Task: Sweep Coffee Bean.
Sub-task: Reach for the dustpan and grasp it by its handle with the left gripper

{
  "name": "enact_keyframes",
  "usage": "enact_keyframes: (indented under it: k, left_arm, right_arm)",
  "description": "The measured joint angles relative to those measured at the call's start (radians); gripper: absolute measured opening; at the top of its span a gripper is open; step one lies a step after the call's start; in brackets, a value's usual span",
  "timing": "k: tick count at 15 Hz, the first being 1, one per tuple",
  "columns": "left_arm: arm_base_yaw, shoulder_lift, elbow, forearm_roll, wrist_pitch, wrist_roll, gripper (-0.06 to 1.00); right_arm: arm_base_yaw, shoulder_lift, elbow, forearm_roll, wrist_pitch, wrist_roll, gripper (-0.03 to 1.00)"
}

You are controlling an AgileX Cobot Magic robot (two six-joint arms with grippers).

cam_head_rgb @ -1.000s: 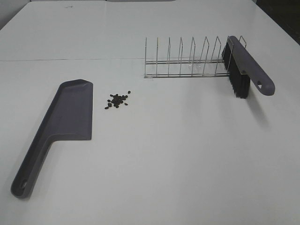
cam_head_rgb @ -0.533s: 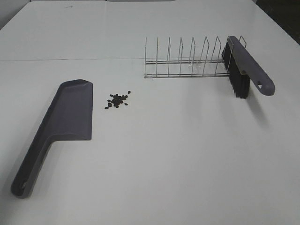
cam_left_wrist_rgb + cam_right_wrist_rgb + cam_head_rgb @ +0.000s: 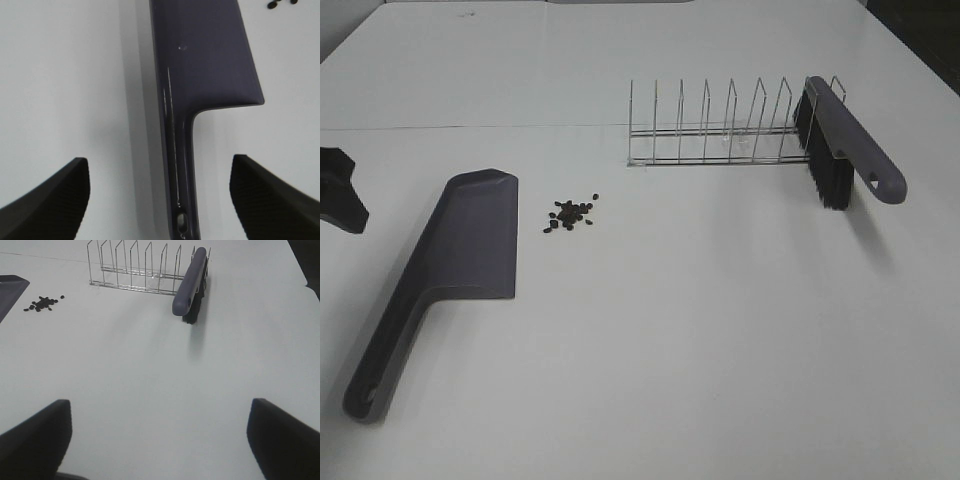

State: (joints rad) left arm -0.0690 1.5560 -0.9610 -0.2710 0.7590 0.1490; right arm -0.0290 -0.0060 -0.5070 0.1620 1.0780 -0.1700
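Newly arrived over the dustpan (image 3: 470, 240) handle: left gripper (image 3: 159, 200), jaws wide, empty. Probably lining up a grasp. Likewise wide and empty: right gripper (image 3: 160, 440), well short of brush (image 3: 840, 140) on rack (image 3: 710, 135). Unswept coffee bean (image 3: 570, 214) pile just beside dustpan's side. No readable writing anywhere.

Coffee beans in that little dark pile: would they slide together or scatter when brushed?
The small dark oval coffee beans lie loose, several apart from the heap, so they would probably scatter rather than move as one. Being rounded on a smooth white table, some may roll. They look tiny beside the grey plastic dustpan, so likely very light.
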Motion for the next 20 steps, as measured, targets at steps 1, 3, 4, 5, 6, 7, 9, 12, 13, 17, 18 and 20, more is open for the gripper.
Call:
enact_keyframes:
  k: [1,3,4,5,6,7,9,12,13,17,18,20]
  left_arm:
    - [0.000,0.048,-0.006,-0.001,-0.001,-0.009,0.71]
    - [-0.005,0.132,-0.007,-0.001,0.011,-0.041,0.71]
    - [-0.017,0.163,-0.007,0.002,0.019,-0.057,0.71]
    - [-0.034,0.188,-0.007,0.007,0.022,-0.074,0.71]
    - [-0.047,0.199,-0.007,0.012,0.023,-0.084,0.71]
    - [-0.073,0.218,-0.007,0.021,0.022,-0.102,0.71]
    - [-0.134,0.239,-0.007,0.057,0.017,-0.170,0.71]
    - [-0.174,0.257,-0.007,0.135,0.017,-0.273,0.71]
    - [-0.175,0.267,-0.007,0.144,0.011,-0.291,0.71]
    - [-0.185,0.346,-0.008,0.147,-0.069,-0.300,0.71]
    - [-0.185,0.368,-0.008,0.147,-0.078,-0.303,0.71]
    - [-0.185,0.398,-0.009,0.149,-0.085,-0.304,0.70]
  right_arm:
    - [0.000,0.000,0.000,0.000,0.000,0.000,0.80]
    - [0.000,0.000,0.000,0.001,0.000,0.000,0.80]
    - [0.000,0.000,0.000,0.001,0.000,0.000,0.80]
    - [0.000,0.000,0.000,0.001,0.000,0.000,0.80]
    - [0.000,0.000,0.000,0.001,0.000,0.000,0.80]
    - [0.000,0.000,0.000,0.001,0.000,0.000,0.80]
    - [0.000,0.000,0.000,0.001,0.000,0.000,0.80]
    - [0.000,0.000,0.000,0.001,0.000,0.000,0.80]
    - [0.000,0.000,0.000,0.001,0.000,0.000,0.80]
    - [0.000,0.000,0.000,0.001,0.000,0.000,0.80]
    - [0.000,0.000,0.000,0.001,0.000,0.000,0.80]
    - [0.000,0.000,0.000,0.001,0.000,0.000,0.80]
